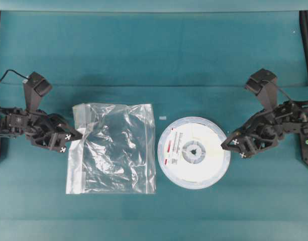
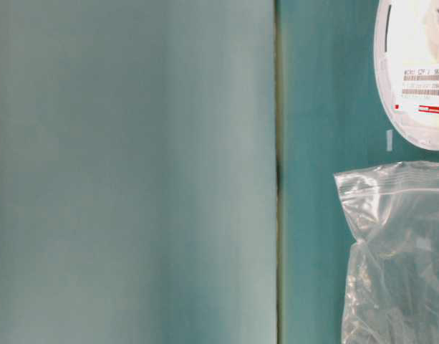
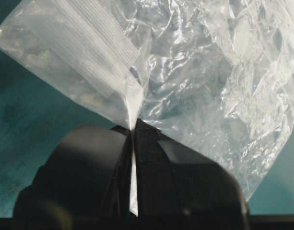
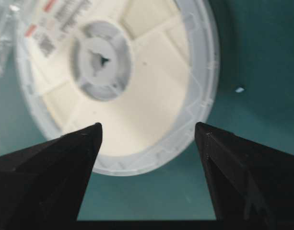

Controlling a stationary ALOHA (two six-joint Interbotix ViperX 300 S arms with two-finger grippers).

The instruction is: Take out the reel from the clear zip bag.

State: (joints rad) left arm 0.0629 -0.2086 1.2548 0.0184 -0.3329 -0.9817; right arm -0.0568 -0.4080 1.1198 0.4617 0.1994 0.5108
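Right gripper jaws spread wide, holding nothing, tips just off the reel's rim; the reel lies flat on the table, outside and right of the clear zip bag; left gripper pinches the bag's edge.

Reel label: I see small black print lines and red marks, perhaps a barcode; too blurred to read.
Zip bag: no print.
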